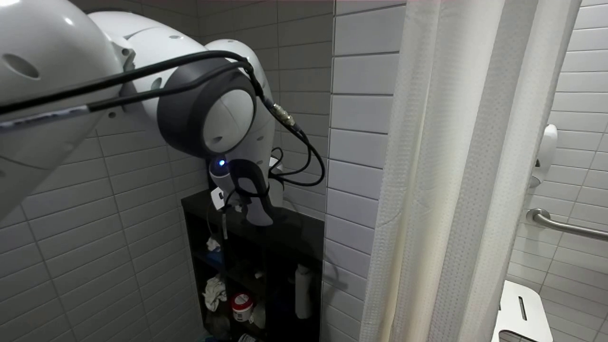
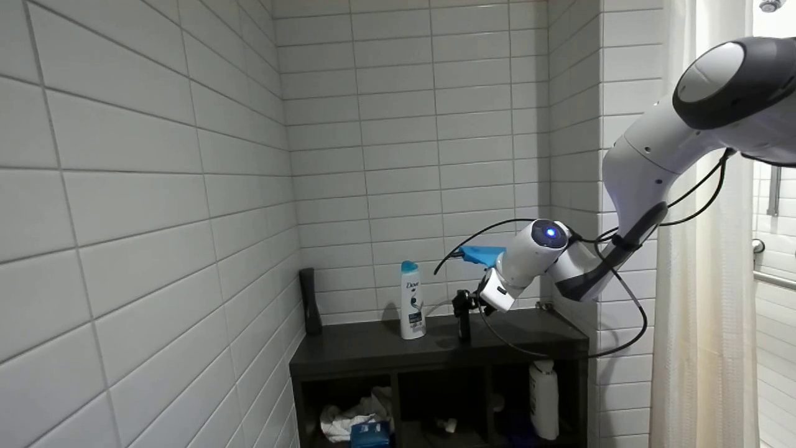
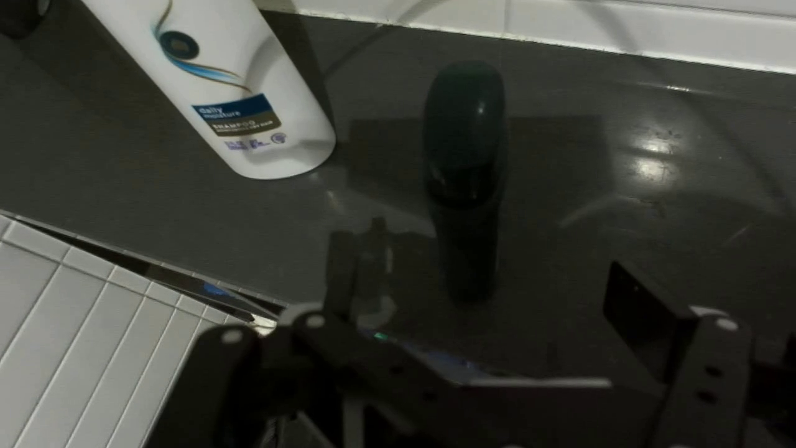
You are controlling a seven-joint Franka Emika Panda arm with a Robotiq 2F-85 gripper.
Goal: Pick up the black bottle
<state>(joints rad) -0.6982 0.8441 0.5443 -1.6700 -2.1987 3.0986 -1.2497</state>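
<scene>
Two fingers (image 3: 647,317) stand well apart; you should centre the black bottle (image 3: 466,180) between them before squeezing.

The arm (image 2: 640,165) is glossy white with dark-grey joint casings (image 1: 185,118) — black cables (image 1: 166,64), a blue light (image 2: 550,232), black fingers (image 3: 650,320).

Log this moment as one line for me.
Gripper: open; black bottle: upright on dark shelf unit, ungrasped; shampoo bottle: upright nearby
</scene>
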